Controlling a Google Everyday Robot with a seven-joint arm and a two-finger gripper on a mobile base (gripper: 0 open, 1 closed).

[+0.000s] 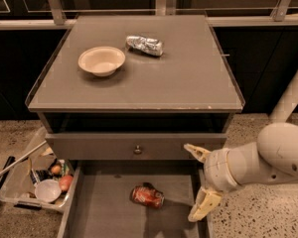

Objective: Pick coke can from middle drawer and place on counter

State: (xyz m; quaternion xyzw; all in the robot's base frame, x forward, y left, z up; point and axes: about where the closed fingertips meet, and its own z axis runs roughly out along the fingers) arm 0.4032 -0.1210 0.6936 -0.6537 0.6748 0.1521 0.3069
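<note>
The coke can (147, 196), red and dented, lies on its side on the bare floor of the open middle drawer (104, 207), near its centre. My gripper (197, 181) hangs at the drawer's right wall, to the right of the can and apart from it. Its two cream fingers (203, 205) are spread wide and hold nothing. The counter (184, 78) is the flat grey cabinet top above.
A cream bowl (102, 60) and a crumpled silver can (145, 45) sit on the counter's far left half. A closed drawer front with a round knob (137, 149) is above the open drawer. A clear bin of clutter (35, 180) stands on the floor at left.
</note>
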